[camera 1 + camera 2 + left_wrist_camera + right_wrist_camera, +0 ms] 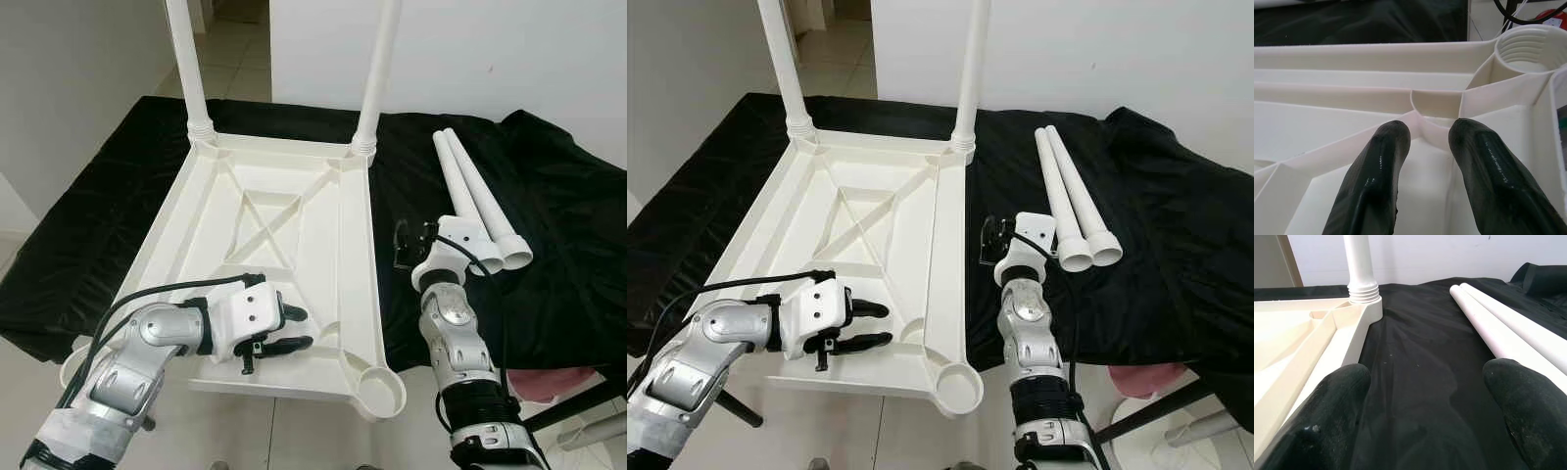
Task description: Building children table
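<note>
1. Tabletop (294, 176): a white plastic children's table top lying upside down, ribbed underside up, in the centre-left of the frame on a bench draped in black cloth (568, 196); its near edge overhangs the cloth.
2. Fitted legs: two white tubular legs stand upright in the far corner sockets, one at upper left (188, 69) and one at upper centre (377, 69).
3. Loose legs (480, 201): two more white tubes lie side by side, touching, on the cloth at right of the frame, well apart from the tabletop.
4. Empty socket (380, 392): a round threaded corner socket at lower centre, with nothing in it.
5. Left gripper (284, 330): lower left, over the tabletop's near ribs; jaws slightly parted, holding nothing, tips pointing toward the empty socket.
6. Right gripper (404, 245): centre right, above the cloth between the tabletop's edge and the loose legs; jaws spread wide, holding nothing.
</note>
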Tool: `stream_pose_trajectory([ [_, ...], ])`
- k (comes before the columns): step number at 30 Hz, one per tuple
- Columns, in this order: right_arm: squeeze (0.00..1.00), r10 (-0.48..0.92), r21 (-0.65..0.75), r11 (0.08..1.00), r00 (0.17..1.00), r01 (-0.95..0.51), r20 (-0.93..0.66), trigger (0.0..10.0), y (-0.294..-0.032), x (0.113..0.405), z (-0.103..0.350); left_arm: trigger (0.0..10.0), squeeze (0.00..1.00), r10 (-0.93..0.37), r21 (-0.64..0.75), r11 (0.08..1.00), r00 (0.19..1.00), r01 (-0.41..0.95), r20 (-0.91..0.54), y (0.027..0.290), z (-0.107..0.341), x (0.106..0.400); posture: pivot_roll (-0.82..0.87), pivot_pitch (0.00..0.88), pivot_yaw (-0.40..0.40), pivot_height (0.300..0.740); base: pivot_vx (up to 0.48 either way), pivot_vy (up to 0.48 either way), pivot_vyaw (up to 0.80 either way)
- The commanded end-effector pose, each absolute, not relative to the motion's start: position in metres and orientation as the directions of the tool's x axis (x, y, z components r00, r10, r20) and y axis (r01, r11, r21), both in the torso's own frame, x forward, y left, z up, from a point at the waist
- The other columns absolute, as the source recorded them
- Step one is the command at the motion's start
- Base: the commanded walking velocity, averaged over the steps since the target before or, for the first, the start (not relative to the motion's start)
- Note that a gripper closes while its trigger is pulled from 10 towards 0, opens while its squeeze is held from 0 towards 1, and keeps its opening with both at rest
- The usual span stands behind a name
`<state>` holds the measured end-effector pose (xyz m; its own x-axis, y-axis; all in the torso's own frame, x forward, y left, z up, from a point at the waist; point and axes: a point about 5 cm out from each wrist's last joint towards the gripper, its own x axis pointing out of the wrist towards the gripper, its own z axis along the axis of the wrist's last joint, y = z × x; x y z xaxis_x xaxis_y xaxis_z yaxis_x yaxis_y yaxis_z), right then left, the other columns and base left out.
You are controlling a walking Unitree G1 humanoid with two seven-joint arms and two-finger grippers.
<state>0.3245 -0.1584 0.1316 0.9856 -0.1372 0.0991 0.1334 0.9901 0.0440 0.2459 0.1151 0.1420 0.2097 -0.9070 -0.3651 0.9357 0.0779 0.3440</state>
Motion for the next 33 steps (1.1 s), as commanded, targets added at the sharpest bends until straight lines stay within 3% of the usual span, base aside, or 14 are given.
stream_pose_trajectory([
  [1,0.0,-0.14,0.046,0.99,0.985,0.137,0.097,10.0,-0.16,0.322,0.129,10.0,0.0,-0.902,0.322,0.023,0.159,0.946,-0.402,0.115,0.14,0.239,0.03,0.0,-0.008,0.74,0.0,0.0,0.0],
  [14,0.0,-0.137,0.045,0.99,0.986,0.133,0.092,10.0,-0.159,0.321,0.127,10.0,0.0,-0.9,0.285,-0.027,0.1,0.958,-0.423,0.119,0.138,0.228,0.02,0.0,-0.006,0.74,0.0,0.0,0.0],
  [19,0.0,-0.135,0.045,0.99,0.986,0.132,0.093,10.0,-0.159,0.321,0.128,10.0,0.0,-0.869,0.339,-0.005,0.164,0.941,-0.466,0.118,0.128,0.236,0.02,0.0,-0.006,0.74,0.0,0.0,0.0],
  [22,0.0,-0.132,0.044,0.991,0.987,0.128,0.093,10.0,-0.158,0.322,0.128,10.0,0.0,-0.857,0.414,0.052,0.253,0.909,-0.449,0.115,0.128,0.253,0.01,0.0,0.002,0.74,0.0,0.0,0.0],
  [25,0.0,-0.131,0.044,0.991,0.987,0.127,0.094,10.0,-0.157,0.322,0.129,10.0,0.0,-0.85,0.433,0.063,0.275,0.899,-0.449,0.115,0.129,0.257,0.01,0.0,0.002,0.74,0.0,0.0,0.0],
  [28,0.0,-0.13,0.041,0.991,0.986,0.126,0.107,10.0,-0.157,0.321,0.131,10.0,0.0,-0.813,0.518,0.131,0.391,0.845,-0.431,0.113,0.131,0.281,0.0,0.0,0.008,0.74,0.0,0.0,0.0],
  [33,0.0,-0.132,0.04,0.991,0.985,0.129,0.111,10.0,-0.159,0.32,0.131,10.0,0.0,-0.79,0.549,0.188,0.458,0.814,-0.408,0.111,0.134,0.294,-0.01,0.0,0.013,0.74,0.0,0.0,0.0],
])
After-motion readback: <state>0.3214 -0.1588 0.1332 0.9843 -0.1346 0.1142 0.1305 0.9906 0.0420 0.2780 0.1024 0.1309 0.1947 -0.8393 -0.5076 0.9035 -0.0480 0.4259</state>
